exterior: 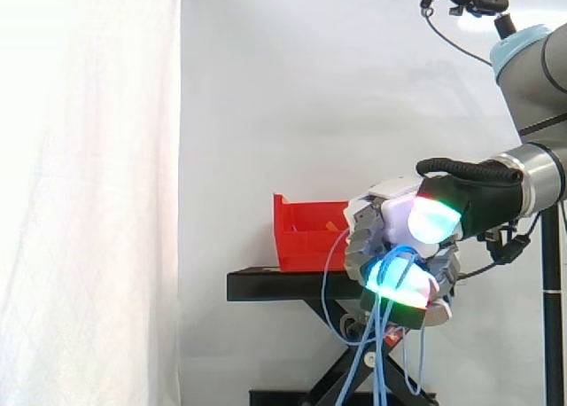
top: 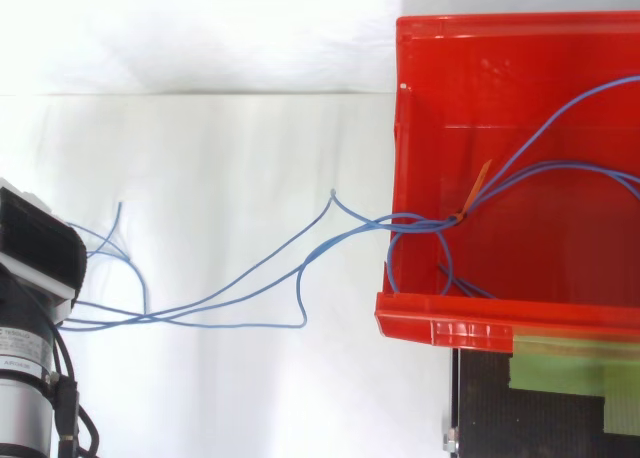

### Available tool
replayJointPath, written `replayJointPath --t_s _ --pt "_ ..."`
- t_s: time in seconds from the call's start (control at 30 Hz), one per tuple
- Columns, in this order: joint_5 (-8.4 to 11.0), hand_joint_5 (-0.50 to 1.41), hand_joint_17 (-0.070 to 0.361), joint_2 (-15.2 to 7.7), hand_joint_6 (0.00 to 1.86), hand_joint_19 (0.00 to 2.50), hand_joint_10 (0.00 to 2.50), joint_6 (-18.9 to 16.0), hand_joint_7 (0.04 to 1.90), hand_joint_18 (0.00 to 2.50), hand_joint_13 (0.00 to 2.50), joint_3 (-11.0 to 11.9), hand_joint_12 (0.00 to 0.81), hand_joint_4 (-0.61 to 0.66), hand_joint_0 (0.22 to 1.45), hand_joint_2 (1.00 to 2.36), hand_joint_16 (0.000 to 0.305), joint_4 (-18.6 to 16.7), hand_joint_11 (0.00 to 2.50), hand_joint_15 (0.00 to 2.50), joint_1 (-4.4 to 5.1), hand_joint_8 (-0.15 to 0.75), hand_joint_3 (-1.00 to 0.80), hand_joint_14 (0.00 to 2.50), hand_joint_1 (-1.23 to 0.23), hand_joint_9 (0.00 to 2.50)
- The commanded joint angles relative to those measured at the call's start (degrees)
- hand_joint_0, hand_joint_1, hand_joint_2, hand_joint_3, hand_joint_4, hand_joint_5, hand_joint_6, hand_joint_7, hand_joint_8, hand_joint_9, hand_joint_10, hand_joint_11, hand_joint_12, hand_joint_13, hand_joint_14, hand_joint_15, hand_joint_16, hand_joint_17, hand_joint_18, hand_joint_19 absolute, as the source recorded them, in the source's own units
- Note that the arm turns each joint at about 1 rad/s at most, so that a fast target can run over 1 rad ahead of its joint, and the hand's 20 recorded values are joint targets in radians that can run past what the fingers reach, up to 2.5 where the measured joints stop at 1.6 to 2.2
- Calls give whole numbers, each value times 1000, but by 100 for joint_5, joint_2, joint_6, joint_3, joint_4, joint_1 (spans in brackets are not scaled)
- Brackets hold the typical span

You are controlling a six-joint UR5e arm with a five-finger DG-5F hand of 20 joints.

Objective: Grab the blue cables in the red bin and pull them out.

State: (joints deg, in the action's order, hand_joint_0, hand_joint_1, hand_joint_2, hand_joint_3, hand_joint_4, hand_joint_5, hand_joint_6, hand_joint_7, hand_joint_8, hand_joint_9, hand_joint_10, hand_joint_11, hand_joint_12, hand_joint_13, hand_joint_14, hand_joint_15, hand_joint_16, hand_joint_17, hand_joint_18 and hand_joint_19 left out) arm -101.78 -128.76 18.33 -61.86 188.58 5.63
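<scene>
White curtain behind, red bin (exterior: pixel 301 238) on black stand (exterior: pixel 266 284). Hand (exterior: pixel 383 222) fingers open, blue cables (top: pixel 410 218) draped over the lower one, far ends lying in bin. Pull level, away from bin; orange tie (top: pixel 478 188) could snag the lip

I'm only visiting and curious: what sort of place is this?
Likely a robot test lab: a robot hand is draped with blue cables trailing from a red bin on a black stand, before a white curtain.
</scene>
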Motion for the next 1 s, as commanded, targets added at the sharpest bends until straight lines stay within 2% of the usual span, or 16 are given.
replayJointPath --t_s 0.0,0.17,0.47,0.67,0.73,0.97 --pt "0 845 107 0 0 1205 25 8 862 968 1230 -2 331 175 763 1000 48 3 1249 1497 0 274 -1000 948 -742 1081" --pt "0 891 112 0 9 1195 25 8 865 986 1245 -2 340 182 729 1000 50 3 1256 1455 9 281 -1000 963 -689 1109" --pt "0 958 111 0 84 1198 27 8 864 1004 1270 7 342 177 728 1000 49 3 1270 1478 0 283 -1000 929 -682 1167" --pt "0 942 104 0 133 1214 28 -1 877 998 1286 -2 324 168 784 1000 46 3 1295 1538 0 268 -1000 861 -785 1175" --pt "0 914 98 0 219 1225 27 8 856 987 1282 -2 315 158 843 1000 43 3 1301 1566 0 264 -1000 832 -851 1176" --pt "0 838 96 0 378 1228 26 -1 788 992 1287 -2 307 156 891 1000 43 3 1319 1586 0 253 -1000 830 -894 1175"
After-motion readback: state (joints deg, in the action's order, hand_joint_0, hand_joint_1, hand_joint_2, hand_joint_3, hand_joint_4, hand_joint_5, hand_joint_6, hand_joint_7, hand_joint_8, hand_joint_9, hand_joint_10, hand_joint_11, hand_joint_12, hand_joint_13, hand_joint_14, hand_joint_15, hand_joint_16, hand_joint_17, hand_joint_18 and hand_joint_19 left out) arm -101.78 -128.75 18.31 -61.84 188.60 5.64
